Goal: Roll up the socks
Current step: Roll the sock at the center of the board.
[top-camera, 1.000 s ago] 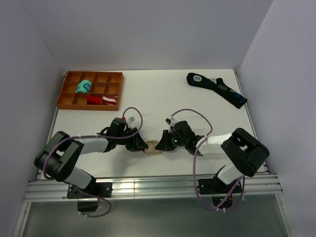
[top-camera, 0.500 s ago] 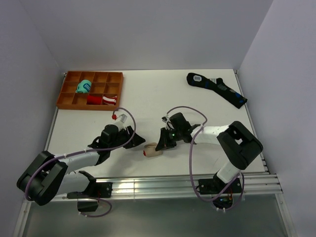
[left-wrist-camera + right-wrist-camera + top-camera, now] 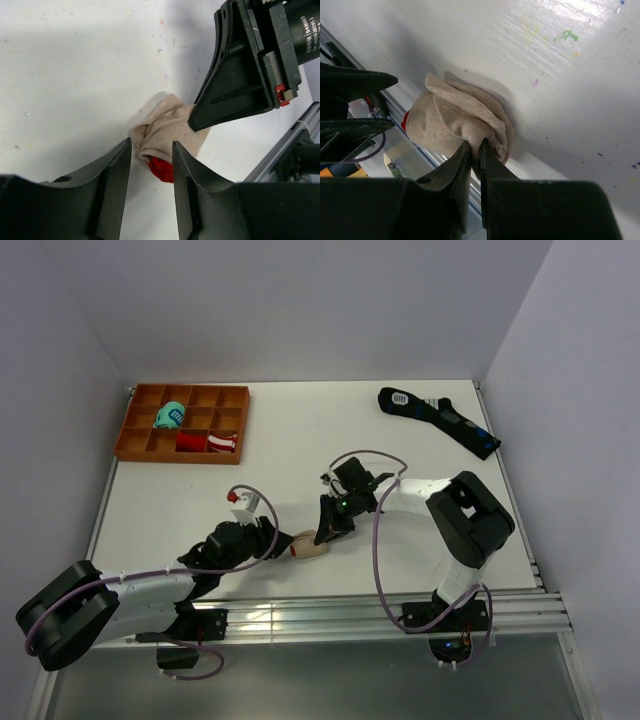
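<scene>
The socks (image 3: 309, 544) lie low in the middle of the overhead view, near the front edge of the white table (image 3: 300, 430). They are bunched into a small beige roll with a red end poking out on its left side. Both arms reach in toward the roll from either side.

The right gripper (image 3: 323, 534) comes down on the roll from the upper right. In its own wrist view the jaws (image 3: 475, 145) are pressed almost together, and a fold of the beige fabric (image 3: 460, 122) is pinched at their tips. From the left wrist camera the same gripper (image 3: 200, 117) shows as a black wedge in the upper right, its tip on the top of the roll (image 3: 167, 131).

The left gripper (image 3: 274, 540) sits just left of the roll. Its jaws (image 3: 151, 145) stand spread, with the red end showing in the gap between them. I can't tell whether either finger touches the cloth.

Over in the upper left of the overhead view there is an orange divided tray (image 3: 140, 443). It holds a teal bundle (image 3: 170, 417) in one compartment and a red-and-white bundle (image 3: 208, 443) in the row below. A long black sock (image 3: 440, 420) with blue and white marks lies flat at the upper right, well apart from everything else.
</scene>
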`<control>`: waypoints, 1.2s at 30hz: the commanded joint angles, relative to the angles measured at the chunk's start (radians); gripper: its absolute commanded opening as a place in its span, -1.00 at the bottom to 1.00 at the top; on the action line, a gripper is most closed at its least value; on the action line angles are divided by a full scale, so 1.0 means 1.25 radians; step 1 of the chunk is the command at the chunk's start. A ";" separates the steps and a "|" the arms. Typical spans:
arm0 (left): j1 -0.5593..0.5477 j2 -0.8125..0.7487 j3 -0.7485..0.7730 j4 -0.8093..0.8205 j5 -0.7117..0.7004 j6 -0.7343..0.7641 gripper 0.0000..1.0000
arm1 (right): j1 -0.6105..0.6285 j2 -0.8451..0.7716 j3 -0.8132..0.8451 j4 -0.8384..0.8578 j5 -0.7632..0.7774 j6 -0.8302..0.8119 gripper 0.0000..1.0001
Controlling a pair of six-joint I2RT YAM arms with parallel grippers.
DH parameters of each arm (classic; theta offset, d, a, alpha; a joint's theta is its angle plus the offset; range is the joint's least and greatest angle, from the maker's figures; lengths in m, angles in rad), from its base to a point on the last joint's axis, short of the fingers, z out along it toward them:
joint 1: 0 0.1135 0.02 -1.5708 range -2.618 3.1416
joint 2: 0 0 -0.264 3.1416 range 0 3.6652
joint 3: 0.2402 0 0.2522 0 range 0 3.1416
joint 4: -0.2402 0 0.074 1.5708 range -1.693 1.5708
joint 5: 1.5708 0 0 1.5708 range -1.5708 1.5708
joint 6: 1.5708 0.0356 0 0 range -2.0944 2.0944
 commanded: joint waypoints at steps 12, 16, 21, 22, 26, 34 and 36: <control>-0.089 -0.034 -0.012 0.066 -0.124 0.041 0.04 | -0.011 0.100 0.089 -0.175 0.039 -0.066 -0.78; -0.095 -0.021 -0.004 0.056 -0.129 0.036 0.08 | -0.011 0.109 0.100 -0.186 0.036 -0.070 -0.77; -0.118 -0.008 -0.001 0.055 -0.135 0.038 0.51 | -0.011 0.120 0.107 -0.190 0.035 -0.074 -0.78; -0.122 0.005 0.007 0.054 -0.133 0.041 0.51 | -0.011 0.120 0.108 -0.190 0.035 -0.075 -0.77; -0.145 0.027 0.013 0.050 -0.144 0.041 0.48 | -0.012 0.128 0.111 -0.192 0.034 -0.076 -0.78; -0.166 0.069 0.033 0.050 -0.166 0.052 0.37 | -0.012 0.134 0.112 -0.196 0.032 -0.081 -0.78; -0.167 0.080 0.038 0.055 -0.172 0.052 0.33 | -0.014 0.138 0.113 -0.195 0.032 -0.081 -0.78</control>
